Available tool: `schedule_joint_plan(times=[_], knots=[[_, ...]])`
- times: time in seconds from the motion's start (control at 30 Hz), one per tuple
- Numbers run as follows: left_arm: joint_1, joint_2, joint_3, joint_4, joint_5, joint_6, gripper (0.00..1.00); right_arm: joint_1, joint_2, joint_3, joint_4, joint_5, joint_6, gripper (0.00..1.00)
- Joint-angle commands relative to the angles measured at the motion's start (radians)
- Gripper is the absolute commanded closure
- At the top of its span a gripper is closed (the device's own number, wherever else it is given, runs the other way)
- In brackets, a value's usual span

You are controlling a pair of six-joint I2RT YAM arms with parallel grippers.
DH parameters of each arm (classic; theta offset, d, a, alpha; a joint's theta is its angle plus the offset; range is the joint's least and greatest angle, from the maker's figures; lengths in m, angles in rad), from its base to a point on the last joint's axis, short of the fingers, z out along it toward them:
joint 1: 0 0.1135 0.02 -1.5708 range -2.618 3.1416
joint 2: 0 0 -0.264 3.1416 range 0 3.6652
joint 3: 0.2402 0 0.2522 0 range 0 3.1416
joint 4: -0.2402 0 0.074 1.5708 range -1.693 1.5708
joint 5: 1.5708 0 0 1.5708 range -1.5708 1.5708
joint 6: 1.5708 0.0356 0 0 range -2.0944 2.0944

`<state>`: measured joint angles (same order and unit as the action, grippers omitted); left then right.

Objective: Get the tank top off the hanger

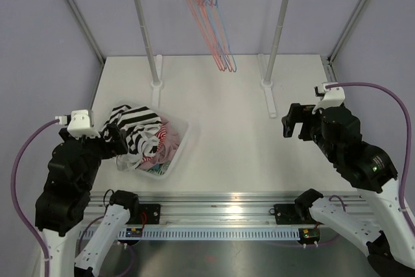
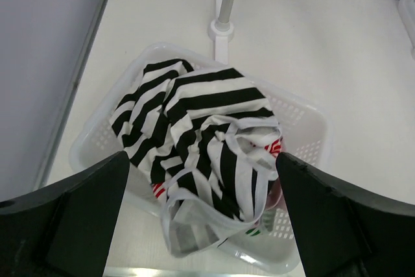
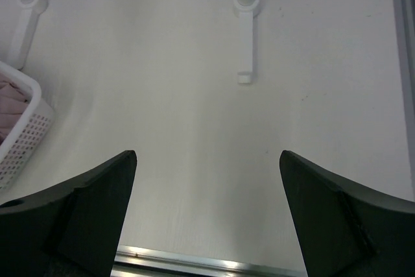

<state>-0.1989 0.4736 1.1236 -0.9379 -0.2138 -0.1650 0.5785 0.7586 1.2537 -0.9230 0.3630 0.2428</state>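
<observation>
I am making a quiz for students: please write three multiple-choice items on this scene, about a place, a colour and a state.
1. Where is the striped tank top? A on the rail; B in the white basket; C on the table.
2. Its stripe colours? A black and white; B green and yellow; C blue and orange.
3. The left gripper is: A shut on a hanger; B shut on the basket; C open.
Key: B, it lies in the basket; A, black and white bands show; C, its jaws stand wide apart.
</observation>
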Motion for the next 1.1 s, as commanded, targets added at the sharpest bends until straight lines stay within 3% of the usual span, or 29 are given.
schedule_joint_plan(times=[0.0, 0.47, 1.07], knots=[[-0.046, -0.065, 0.012, -0.042, -0.114, 0.074, 0.01, -0.003, -0.002, 0.056, -0.076, 0.123, -0.036, 0.0], [-0.06, -0.181, -0.039, -0.065, -0.107, 0.053, 0.01, -0.003, -0.145, -0.01, -0.059, 0.192, -0.076, 0.0], [-0.06, -0.197, -0.048, -0.042, -0.139, 0.051, 0.01, -0.002, -0.125, -0.042, 0.003, 0.151, -0.063, 0.0]])
